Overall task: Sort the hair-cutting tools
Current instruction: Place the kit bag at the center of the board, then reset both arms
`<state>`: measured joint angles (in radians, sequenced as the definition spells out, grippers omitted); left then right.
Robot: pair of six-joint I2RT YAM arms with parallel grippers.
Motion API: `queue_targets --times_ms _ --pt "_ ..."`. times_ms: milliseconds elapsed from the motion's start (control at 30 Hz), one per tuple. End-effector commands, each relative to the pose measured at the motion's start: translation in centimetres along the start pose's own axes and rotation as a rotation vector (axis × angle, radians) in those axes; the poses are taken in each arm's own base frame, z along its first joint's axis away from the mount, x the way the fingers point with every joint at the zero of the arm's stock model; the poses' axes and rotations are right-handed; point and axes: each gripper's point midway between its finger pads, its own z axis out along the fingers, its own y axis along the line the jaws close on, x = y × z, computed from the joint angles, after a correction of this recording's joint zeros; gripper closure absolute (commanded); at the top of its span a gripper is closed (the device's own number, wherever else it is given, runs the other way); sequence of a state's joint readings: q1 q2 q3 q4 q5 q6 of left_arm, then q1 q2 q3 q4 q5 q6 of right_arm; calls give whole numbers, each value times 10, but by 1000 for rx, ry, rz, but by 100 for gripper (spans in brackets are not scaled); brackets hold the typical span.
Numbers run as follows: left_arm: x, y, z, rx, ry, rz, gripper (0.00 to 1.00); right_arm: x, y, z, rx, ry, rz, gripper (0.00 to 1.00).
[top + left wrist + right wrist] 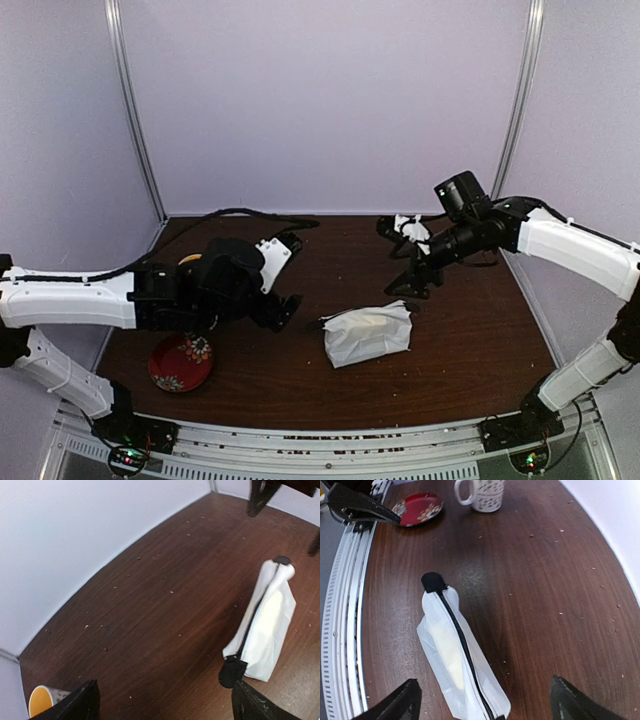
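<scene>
A white soft fabric pouch with a black zipper (368, 332) is lying on its side in the middle of the dark brown wooden table (470, 340), between the two arms. None of the hair-cutting tools are showing in any view. The black zipper line (457, 630) is running closed along the pouch's top edge, so they are probably sitting inside it. A pale yellow shape (447, 655) is showing faintly through the cloth.

The left hand (165, 687) is hanging above the table with its fingers spread wide and nothing between them, apart from the pouch. The right hand (485, 681) is hovering over the pouch from the far side, also spread wide and gripping nothing.

The pouch is looking light and limp, likely to slump and slide if it is tugged from one end only. One hand would do best pinching the black end tab (434, 582) while the other works the slider. The tools themselves are probably light, stiff and thin, some with sharp edges, so they would be easiest to grasp across their handles.

A red floral plate (181, 362) and a white patterned mug (485, 492) are sitting on the left side of the table.
</scene>
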<state>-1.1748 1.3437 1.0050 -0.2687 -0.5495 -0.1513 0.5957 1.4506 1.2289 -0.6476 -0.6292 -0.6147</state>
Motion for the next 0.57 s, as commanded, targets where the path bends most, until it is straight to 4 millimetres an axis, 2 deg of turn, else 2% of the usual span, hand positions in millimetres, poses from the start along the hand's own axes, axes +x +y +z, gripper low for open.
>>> queue_targets --times_ms 0,100,167,233,367,533 --pt "-5 83 -27 -294 -5 -232 2 -20 -28 -60 180 -72 145 0" --pt "14 132 -40 -418 49 -451 2 -17 -72 -109 473 -150 295 0" --pt "27 146 -40 -411 106 -535 2 -10 -92 -140 675 -218 334 0" --pt "32 152 -42 -429 120 -539 2 0 -95 -156 787 -254 326 0" --pt "30 151 -41 -426 113 -551 2 22 -90 -144 789 -235 364 0" --pt "25 147 -37 -399 96 -570 2 48 -98 -134 849 -282 482 0"
